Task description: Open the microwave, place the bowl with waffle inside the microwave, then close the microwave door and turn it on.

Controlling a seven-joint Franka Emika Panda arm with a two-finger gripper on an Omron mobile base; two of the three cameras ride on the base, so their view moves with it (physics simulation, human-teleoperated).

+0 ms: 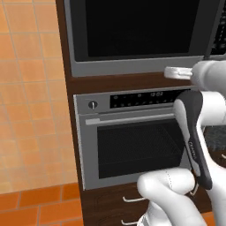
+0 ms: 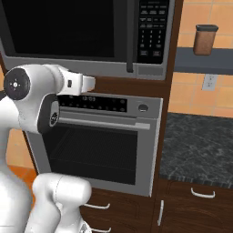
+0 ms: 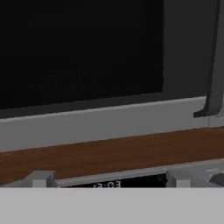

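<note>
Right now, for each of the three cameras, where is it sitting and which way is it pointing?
Left base view: behind the arm to its left, facing the microwave and the oven below; the arm rises at lower right.
Right base view: behind the arm to its right, facing the same appliances plus the counter; the arm rises at lower left.
Hand view: on the hand, close to the microwave door, its handle at right; the open gripper has both tips at the bottom.
All three share the microwave.
</note>
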